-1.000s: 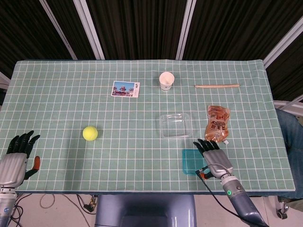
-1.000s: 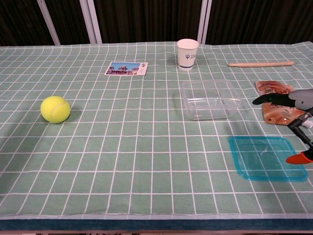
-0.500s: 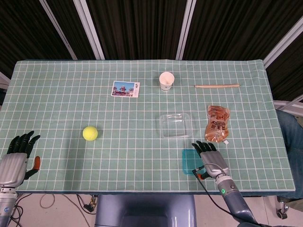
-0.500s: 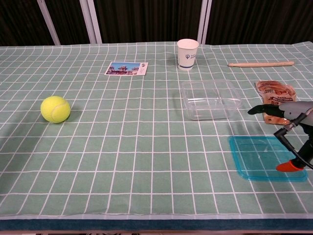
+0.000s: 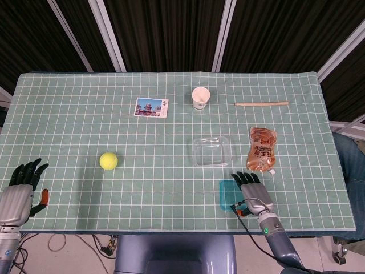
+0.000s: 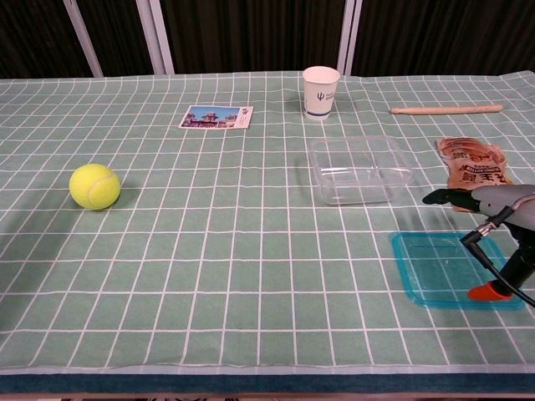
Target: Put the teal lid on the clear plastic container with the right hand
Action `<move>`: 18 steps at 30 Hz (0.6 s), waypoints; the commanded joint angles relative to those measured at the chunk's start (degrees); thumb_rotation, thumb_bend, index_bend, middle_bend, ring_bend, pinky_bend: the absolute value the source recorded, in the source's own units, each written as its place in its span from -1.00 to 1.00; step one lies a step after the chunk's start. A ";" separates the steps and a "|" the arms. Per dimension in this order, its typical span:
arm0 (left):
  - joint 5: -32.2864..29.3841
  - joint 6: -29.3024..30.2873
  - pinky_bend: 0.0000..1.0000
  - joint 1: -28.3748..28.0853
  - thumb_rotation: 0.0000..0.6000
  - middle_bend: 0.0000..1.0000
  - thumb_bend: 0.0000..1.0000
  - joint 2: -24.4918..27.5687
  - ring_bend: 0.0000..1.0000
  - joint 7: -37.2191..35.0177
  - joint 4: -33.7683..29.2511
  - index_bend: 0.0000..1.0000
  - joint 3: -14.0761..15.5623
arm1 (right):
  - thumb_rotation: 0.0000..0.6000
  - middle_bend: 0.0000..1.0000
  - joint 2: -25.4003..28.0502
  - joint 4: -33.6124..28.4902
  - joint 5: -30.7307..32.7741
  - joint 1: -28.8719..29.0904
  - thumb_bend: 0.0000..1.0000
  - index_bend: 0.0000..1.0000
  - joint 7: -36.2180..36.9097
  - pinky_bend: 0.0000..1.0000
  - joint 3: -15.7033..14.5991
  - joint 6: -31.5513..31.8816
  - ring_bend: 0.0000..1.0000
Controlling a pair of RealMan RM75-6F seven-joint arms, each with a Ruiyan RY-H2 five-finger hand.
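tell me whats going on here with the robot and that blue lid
The right robot hand hovers over the teal lid, which lies flat on the green checked tablecloth; it is not visibly gripping it. The clear plastic container sits open just beyond the lid, so the lid isn't on yet. The left robot hand rests idle at the table's near left edge.

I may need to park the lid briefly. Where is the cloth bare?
Bare between tennis ball and clear container, and left of the postcard. Crowded on the right: right hand over teal lid, snack pouch beside.
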 commanded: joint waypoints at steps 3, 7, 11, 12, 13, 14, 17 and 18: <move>0.04 0.06 -1.00 -0.01 1.00 -1.00 0.13 0.01 -1.00 0.10 -0.02 -0.76 -0.01 | 1.00 -0.76 -0.47 0.75 0.18 0.12 -0.58 -0.99 0.09 -1.00 -0.23 -0.02 -1.00; 0.01 0.08 -1.00 -0.01 1.00 -1.00 0.13 0.02 -1.00 0.15 -0.10 -0.76 -0.01 | 1.00 -0.75 -1.12 1.65 0.01 0.19 -0.58 -0.99 0.13 -1.00 -0.49 0.09 -1.00; -0.14 -0.04 -1.00 -0.03 1.00 -1.00 0.13 0.04 -1.00 0.22 -0.11 -0.76 0.01 | 1.00 -0.73 -1.34 1.92 0.16 0.27 -0.58 -0.99 -0.17 -1.00 -0.77 0.26 -1.00; -0.14 -0.06 -1.00 -0.05 1.00 -1.00 0.13 0.04 -1.00 0.24 -0.11 -0.76 0.02 | 1.00 -0.72 -1.33 1.88 0.15 0.26 -0.58 -0.99 -0.16 -1.00 -0.82 0.27 -1.00; -0.15 -0.09 -1.00 -0.07 1.00 -1.00 0.13 0.03 -1.00 0.26 -0.12 -0.76 0.02 | 1.00 -0.72 -1.30 1.83 0.09 0.26 -0.58 -0.99 -0.19 -1.00 -0.93 0.28 -1.00; -0.18 -0.11 -1.00 -0.06 1.00 -1.00 0.13 0.04 -1.00 0.27 -0.13 -0.76 0.04 | 1.00 -0.71 -1.27 1.81 0.02 0.24 -0.58 -0.99 -0.19 -1.00 -1.02 0.33 -1.00; -0.20 -0.12 -1.00 -0.07 1.00 -1.00 0.13 0.07 -1.00 0.33 -0.16 -0.76 0.05 | 1.00 -0.71 -1.35 1.87 -0.15 0.18 -0.58 -0.99 -0.05 -1.00 -1.19 0.42 -1.00; -0.21 -0.11 -1.00 -0.07 1.00 -1.00 0.13 0.08 -1.00 0.36 -0.17 -0.76 0.05 | 1.00 -0.72 -1.37 1.94 -0.19 0.20 -0.58 -0.99 -0.05 -1.00 -1.23 0.42 -1.00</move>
